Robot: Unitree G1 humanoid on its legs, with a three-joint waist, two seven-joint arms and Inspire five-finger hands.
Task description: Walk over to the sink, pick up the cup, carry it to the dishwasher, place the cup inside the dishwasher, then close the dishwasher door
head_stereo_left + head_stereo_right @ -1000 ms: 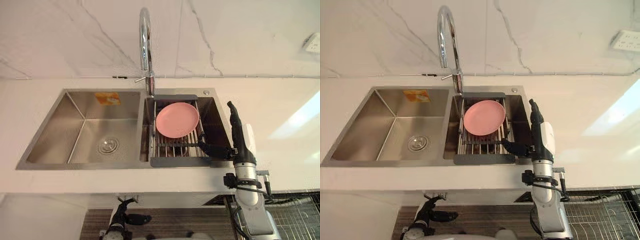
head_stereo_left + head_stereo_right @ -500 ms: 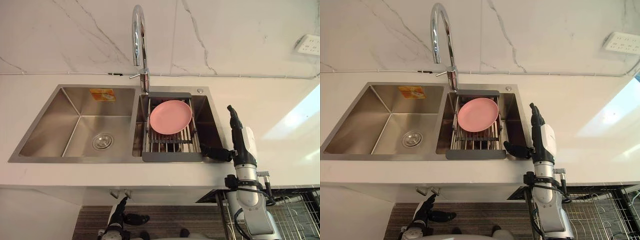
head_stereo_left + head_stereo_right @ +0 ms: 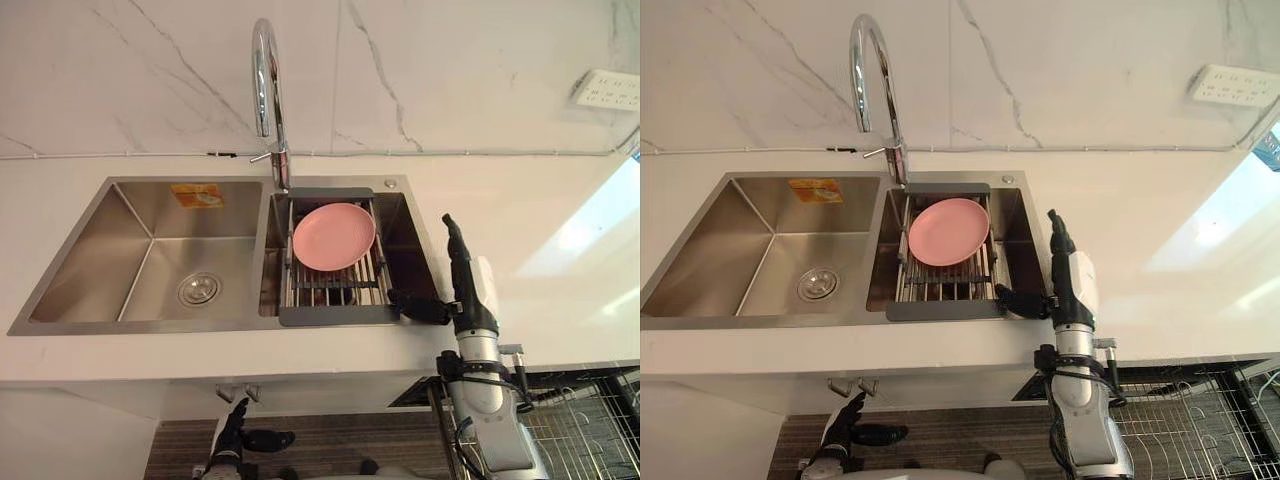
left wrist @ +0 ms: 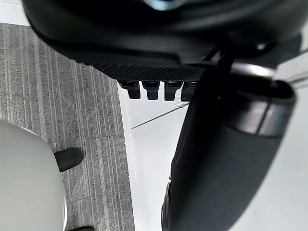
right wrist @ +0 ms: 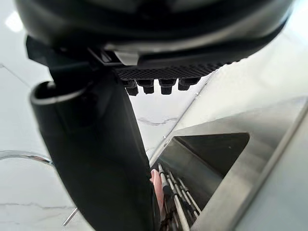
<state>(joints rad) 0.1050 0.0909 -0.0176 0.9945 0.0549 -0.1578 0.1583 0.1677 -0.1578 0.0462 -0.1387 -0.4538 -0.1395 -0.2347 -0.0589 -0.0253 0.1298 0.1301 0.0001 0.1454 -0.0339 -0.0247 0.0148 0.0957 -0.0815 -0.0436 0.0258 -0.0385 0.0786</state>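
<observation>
Left eye view: a steel double sink (image 3: 150, 325) is set in a white counter (image 3: 530, 225) below a marble wall. A chrome faucet (image 3: 262, 70) arches up behind the divider between the two bowls. The left bowl has a round drain (image 3: 198, 290) in its floor and an orange sticker (image 3: 196, 195) on its back wall. Across the right bowl sits a dark-framed drying rack (image 3: 335, 316), and a pink plate (image 3: 333, 237) lies flat on its bars.

I cannot tell where the cup is, which way it points or how its long axis runs. Dark shapes show under the rack bars, but I cannot make them out.

The right hand (image 3: 463, 290) is raised over the counter just beside the sink's right edge. Its fingers (image 3: 452, 235) are straight and together, pointing toward the wall. Its thumb (image 3: 420, 308) is spread wide toward the rack's front right corner, and the hand holds nothing. The right wrist view shows that thumb close up, with the rack bars and a sliver of pink plate past it.

The left hand (image 3: 845, 432) hangs low beneath the counter's front edge over the grey striped floor (image 4: 82, 125). Its fingers are relaxed and empty.

A wire basket (image 3: 1200, 420) shows at the lower right under the counter, and a white wall socket (image 3: 605, 88) is mounted at the upper right.
</observation>
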